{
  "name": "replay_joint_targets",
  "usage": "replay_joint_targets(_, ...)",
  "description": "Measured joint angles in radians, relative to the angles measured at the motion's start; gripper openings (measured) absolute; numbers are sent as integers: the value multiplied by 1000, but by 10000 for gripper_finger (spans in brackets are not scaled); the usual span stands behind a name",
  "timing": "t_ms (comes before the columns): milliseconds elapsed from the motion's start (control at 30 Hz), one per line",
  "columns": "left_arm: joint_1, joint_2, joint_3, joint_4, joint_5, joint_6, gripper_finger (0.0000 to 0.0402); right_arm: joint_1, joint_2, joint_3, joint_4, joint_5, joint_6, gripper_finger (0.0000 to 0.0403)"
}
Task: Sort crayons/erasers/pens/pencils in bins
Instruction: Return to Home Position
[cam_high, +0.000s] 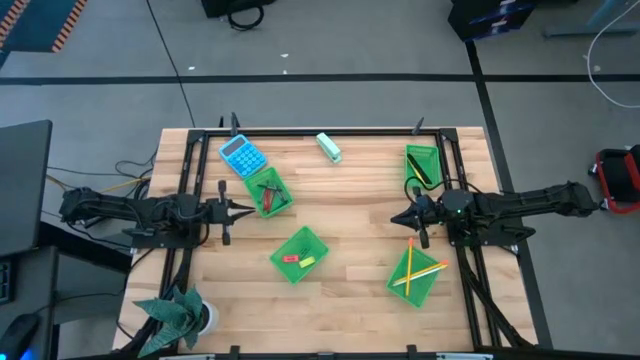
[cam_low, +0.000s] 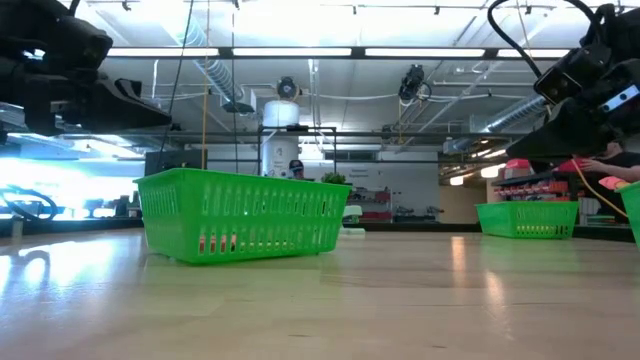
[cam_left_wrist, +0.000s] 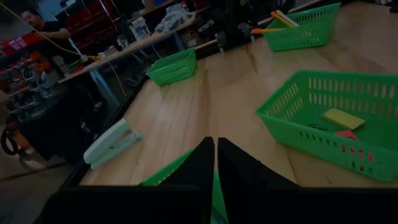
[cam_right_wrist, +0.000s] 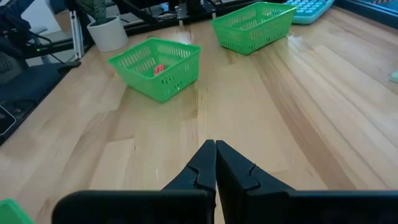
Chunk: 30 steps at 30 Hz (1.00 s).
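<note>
— Green bins, where did they lie from the left gripper?
— One holding crayons sat just beside its pressed-together tips; the erasers one lay farther off.
— And the right gripper?
— Pressed together too; the pencils bin lay near it.

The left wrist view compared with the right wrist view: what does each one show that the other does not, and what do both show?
Only the left wrist view shows the pencils, a pale stapler-like block and a person in the room behind. Only the right wrist view shows the blue calculator and a white plant pot. Both show the wooden table, the bin with erasers and their own claw, shut: left claw, right claw.
</note>
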<state>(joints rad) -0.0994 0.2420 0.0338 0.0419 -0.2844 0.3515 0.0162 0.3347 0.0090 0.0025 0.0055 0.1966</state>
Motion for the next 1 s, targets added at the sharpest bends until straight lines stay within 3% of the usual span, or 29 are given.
replay_joint_targets(1000,0,0,4,6,1,0,29,0,0,0,0,0,1,13)
